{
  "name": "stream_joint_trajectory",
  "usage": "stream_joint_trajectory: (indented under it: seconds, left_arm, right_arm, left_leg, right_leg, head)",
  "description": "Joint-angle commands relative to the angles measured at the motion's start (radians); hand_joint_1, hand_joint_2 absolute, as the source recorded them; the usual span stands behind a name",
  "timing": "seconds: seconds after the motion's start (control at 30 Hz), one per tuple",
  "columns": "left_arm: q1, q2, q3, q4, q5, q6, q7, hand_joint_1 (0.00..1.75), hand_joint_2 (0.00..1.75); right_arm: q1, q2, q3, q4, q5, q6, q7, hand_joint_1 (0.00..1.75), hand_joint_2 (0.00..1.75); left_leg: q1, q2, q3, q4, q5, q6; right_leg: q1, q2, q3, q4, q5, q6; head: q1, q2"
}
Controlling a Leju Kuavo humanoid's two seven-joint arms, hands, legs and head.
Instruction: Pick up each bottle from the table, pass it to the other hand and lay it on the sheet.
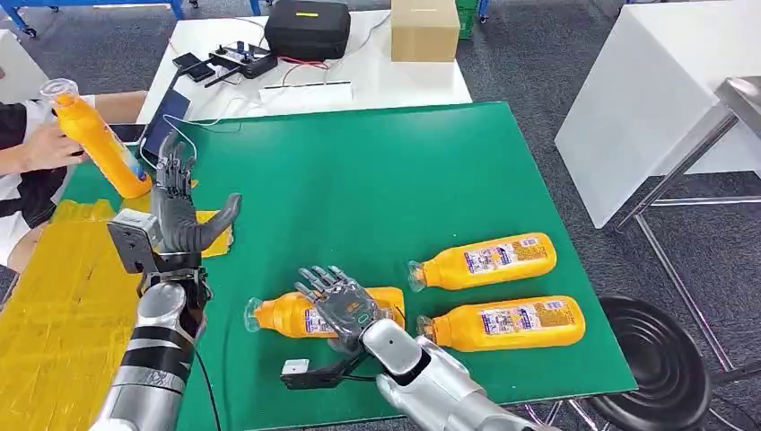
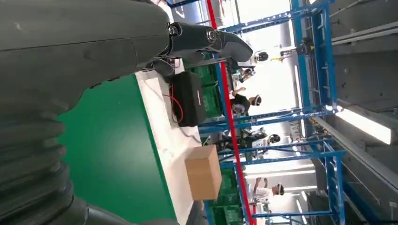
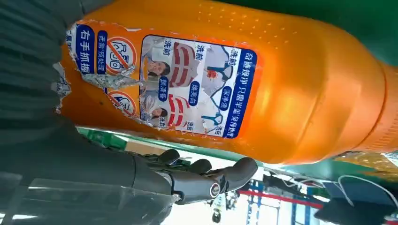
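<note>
The robot's right hand (image 1: 339, 303) rests spread over an orange bottle (image 1: 285, 316) lying on the green table (image 1: 377, 189), apparently about to grasp it, while its left hand (image 1: 182, 208) waits raised, open and empty, near the yellow sheet (image 1: 54, 305).

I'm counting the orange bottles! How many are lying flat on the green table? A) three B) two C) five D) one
A: three lie on their sides there, one under the right hand, a bottle near the right edge and a bottle nearest the robot; a fourth bottle is held by a person.
</note>
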Motion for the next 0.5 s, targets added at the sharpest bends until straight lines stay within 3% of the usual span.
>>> stream_joint_trajectory:
  seconds: [0.03, 0.17, 0.2, 0.5]
  left_arm:
    - [-0.004, -0.001, 0.026, 0.018, 0.001, -0.003, 0.006, 0.00, 1.75]
    - [-0.004, -0.001, 0.026, 0.018, 0.001, -0.003, 0.006, 0.00, 1.75]
    - [-0.003, -0.001, 0.027, 0.017, 0.001, -0.002, 0.006, 0.00, 1.75]
    - [0.016, 0.002, 0.037, -0.003, 0.003, -0.005, 0.007, 0.00, 1.75]
  right_arm:
    - [-0.056, -0.003, -0.006, 0.164, 0.017, 0.055, 0.025, 0.00, 1.75]
    - [-0.056, -0.003, -0.006, 0.164, 0.017, 0.055, 0.025, 0.00, 1.75]
    - [-0.059, -0.003, -0.004, 0.168, 0.020, 0.057, 0.027, 0.00, 0.00]
    - [-0.061, -0.002, -0.010, 0.178, 0.032, 0.073, 0.068, 0.00, 0.00]
  left_leg:
    - [0.001, -0.003, 0.004, -0.001, -0.001, -0.001]
    - [0.001, -0.003, 0.004, -0.001, -0.001, -0.001]
    - [0.001, -0.003, 0.004, -0.001, -0.001, -0.001]
    - [0.002, -0.003, 0.007, -0.001, -0.001, -0.001]
  right_leg:
    - [0.001, -0.001, 0.004, -0.001, -0.001, 0.000]
    - [0.001, -0.001, 0.004, -0.001, -0.001, 0.000]
    - [0.001, -0.001, 0.005, -0.001, -0.001, 0.000]
    - [0.001, -0.001, 0.007, -0.001, -0.002, 0.000]
  head:
    - [0.000, 0.000]
    - [0.000, 0.000]
    - [0.000, 0.000]
    - [0.000, 0.000]
